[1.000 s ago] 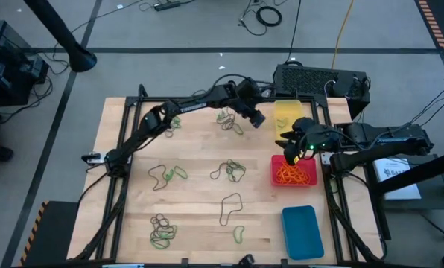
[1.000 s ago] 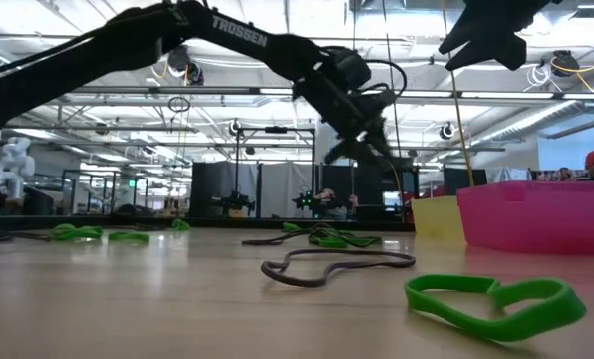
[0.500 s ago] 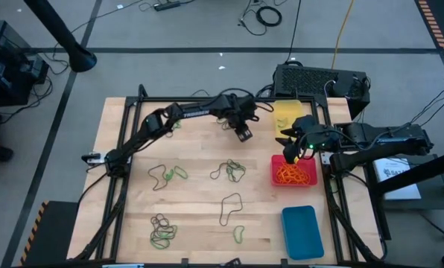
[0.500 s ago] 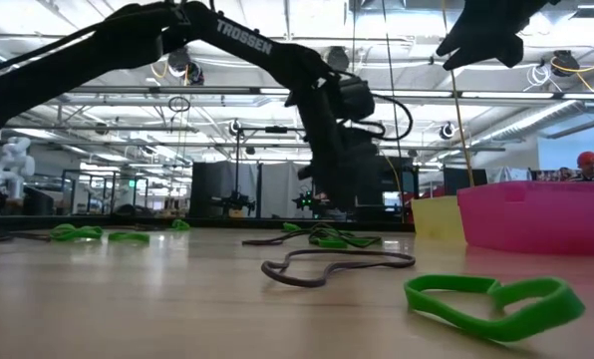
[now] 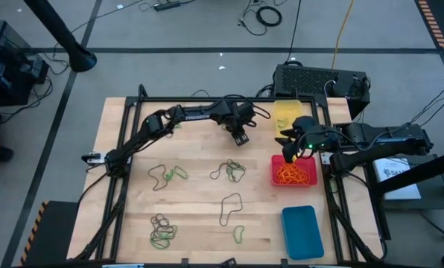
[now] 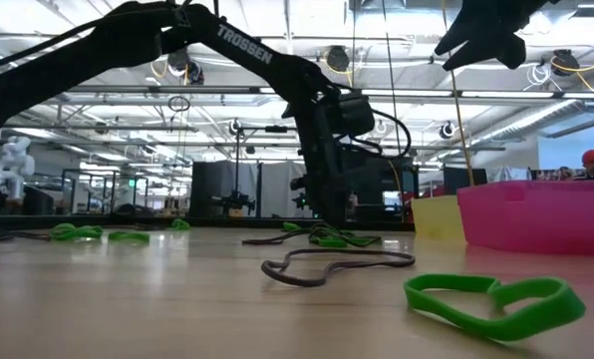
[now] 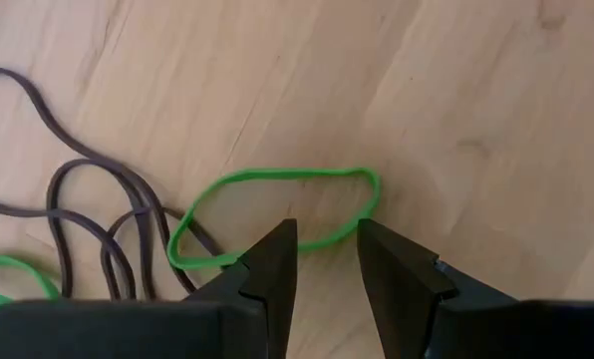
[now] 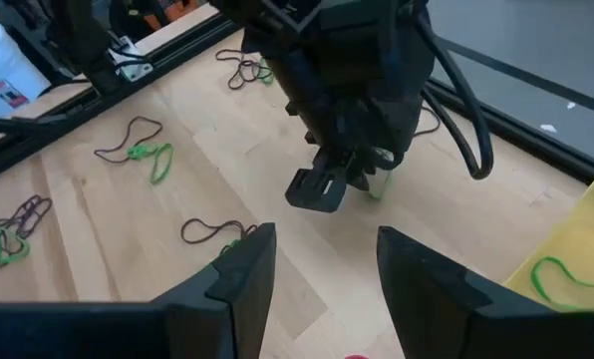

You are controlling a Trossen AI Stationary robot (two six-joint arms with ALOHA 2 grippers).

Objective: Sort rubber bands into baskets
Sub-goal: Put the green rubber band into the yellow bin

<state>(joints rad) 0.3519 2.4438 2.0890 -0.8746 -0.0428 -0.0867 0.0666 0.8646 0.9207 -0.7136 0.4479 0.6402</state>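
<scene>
My left gripper [image 5: 240,138] points down at the far middle of the table, low over a tangle of bands. It is open, and its fingers [image 7: 325,237] stand on either side of one edge of a green rubber band [image 7: 277,177] lying flat beside dark bands [image 7: 88,199]. I cannot tell whether they touch it. My right gripper [image 5: 290,152] is open and empty above the red basket [image 5: 276,173], which holds orange bands [image 5: 295,174]. The yellow basket [image 5: 285,113] holds a green band [image 8: 556,274]. The blue basket [image 5: 302,231] stands at the near right.
More band clusters lie at mid table [image 5: 233,171], mid left [image 5: 168,173], near left [image 5: 162,229] and far left [image 5: 173,123]. A dark loop [image 5: 229,208] and a green band [image 5: 239,235] lie near the front. A black box [image 5: 319,80] stands behind the yellow basket.
My left gripper has gone from beside the yellow basket toward the table's left and near edges and down. It has turned to point down over the bands at the far middle.
</scene>
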